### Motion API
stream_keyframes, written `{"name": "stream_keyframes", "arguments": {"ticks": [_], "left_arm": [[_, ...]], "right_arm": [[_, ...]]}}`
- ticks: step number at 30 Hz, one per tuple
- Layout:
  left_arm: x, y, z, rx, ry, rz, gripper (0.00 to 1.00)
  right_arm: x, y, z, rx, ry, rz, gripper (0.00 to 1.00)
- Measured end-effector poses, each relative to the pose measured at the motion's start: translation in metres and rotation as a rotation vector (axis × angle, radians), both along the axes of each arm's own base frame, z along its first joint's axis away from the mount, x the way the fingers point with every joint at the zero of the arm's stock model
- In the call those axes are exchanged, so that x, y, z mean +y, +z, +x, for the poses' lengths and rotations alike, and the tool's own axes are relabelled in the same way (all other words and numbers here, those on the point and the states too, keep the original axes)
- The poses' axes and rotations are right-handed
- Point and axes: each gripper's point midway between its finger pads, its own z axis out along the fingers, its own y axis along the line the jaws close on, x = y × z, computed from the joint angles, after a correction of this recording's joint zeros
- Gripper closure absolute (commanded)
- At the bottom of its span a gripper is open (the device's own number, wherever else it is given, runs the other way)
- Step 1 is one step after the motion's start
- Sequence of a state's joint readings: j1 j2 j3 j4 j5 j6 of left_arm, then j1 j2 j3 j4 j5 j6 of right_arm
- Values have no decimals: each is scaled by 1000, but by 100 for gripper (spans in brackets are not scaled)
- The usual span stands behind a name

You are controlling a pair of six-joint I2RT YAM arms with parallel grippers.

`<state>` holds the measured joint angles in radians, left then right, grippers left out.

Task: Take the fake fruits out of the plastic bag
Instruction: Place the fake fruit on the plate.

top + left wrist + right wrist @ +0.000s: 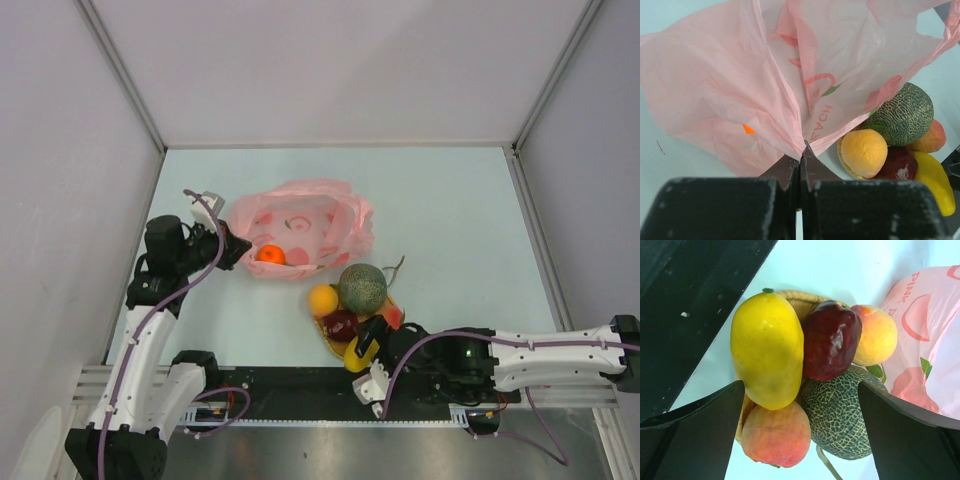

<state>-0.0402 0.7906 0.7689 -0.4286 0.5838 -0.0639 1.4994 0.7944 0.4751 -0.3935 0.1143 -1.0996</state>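
The pink plastic bag lies crumpled at the middle of the table, with an orange fruit showing at its near-left opening. My left gripper is shut on a fold of the bag, pinched at its tip. Outside the bag a pile holds the green netted melon, a yellow-orange fruit, a dark red apple, a yellow fruit and a peach. My right gripper is open at the pile's near side, its fingers either side of the peach and melon.
A woven tan basket holds the fruit pile. The black rail runs along the table's near edge, and grey walls enclose the table on three sides.
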Motion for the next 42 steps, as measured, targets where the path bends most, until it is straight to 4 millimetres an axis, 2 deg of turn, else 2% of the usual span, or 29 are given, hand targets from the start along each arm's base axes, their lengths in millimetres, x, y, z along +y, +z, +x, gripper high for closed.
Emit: {"name": "stream_keyframes", "arguments": {"ticks": [9,20,23,26,29,31,33,36,38,42], "left_arm": [[0,-1,-1,0,2,-1,100],[0,0,-1,0,4,-6,100],[0,0,-1,0,4,-6,100],[0,0,-1,1,4,-6,100],[0,0,-1,4,5,-6,100],[0,-1,-2,7,4,-6,100],[0,-1,-3,5,5,-6,100],[1,-3,-6,11,5,-5,100],[1,-3,-7,15,6,-5,100],[1,-5,-7,25,7,-4,100]], "right_arm": [[6,-2,10,2,-51,22,0],[-13,-1,16,0,-100,-1,0],[-18,7,19,16,-131,1,0],[-15,38,26,37,-178,75,0],[-8,78,38,58,-244,185,0],[-1,107,53,78,-314,271,0],[8,127,68,98,-378,343,1],[32,157,92,119,-458,454,4],[59,177,102,145,-477,520,6],[111,221,121,268,-503,647,26]]}}
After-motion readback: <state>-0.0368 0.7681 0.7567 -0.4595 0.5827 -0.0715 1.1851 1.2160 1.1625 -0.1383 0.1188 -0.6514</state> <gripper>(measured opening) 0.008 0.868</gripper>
